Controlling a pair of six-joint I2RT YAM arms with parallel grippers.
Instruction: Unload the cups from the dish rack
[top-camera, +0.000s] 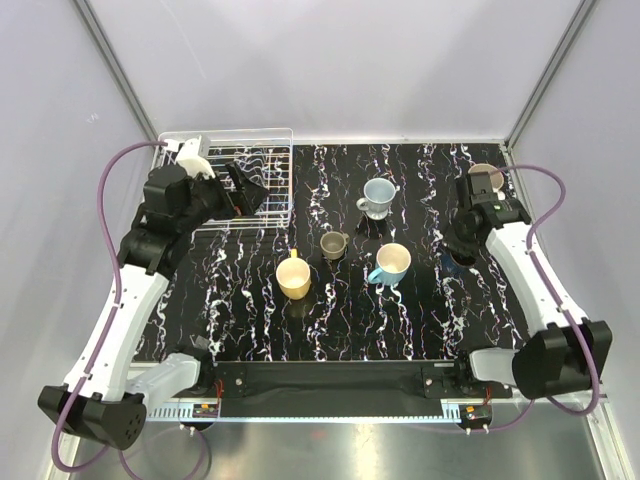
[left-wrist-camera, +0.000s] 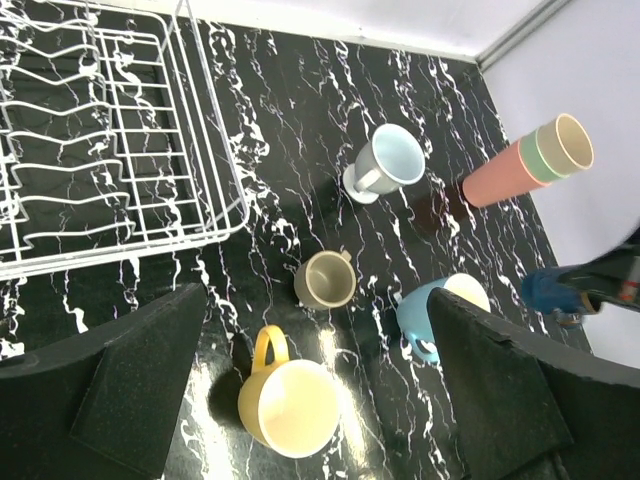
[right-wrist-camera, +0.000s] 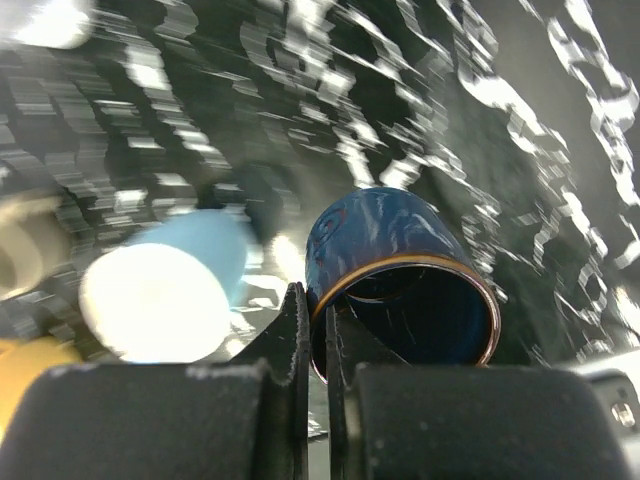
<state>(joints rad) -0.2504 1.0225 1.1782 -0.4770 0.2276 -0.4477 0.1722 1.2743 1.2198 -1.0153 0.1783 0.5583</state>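
Note:
The white wire dish rack (top-camera: 262, 160) stands at the far left, and no cup shows in its visible part (left-wrist-camera: 100, 150). My left gripper (top-camera: 246, 190) hovers over the rack's right side, open and empty (left-wrist-camera: 316, 335). On the table stand a pale blue mug (top-camera: 378, 197), a grey-brown mug (top-camera: 333, 245), a yellow mug (top-camera: 293, 277) and a cyan mug with cream inside (top-camera: 391, 263). My right gripper (top-camera: 458, 250) is shut on the rim of a navy cup (right-wrist-camera: 400, 270), one finger inside and one outside (right-wrist-camera: 315, 310), low over the table at the right.
Pinkish, green and tan tumblers lie nested in a stack (left-wrist-camera: 530, 160) at the far right, partly behind my right arm (top-camera: 485, 175). The table is black marble with white veins (top-camera: 250, 320). Grey walls close the back and sides.

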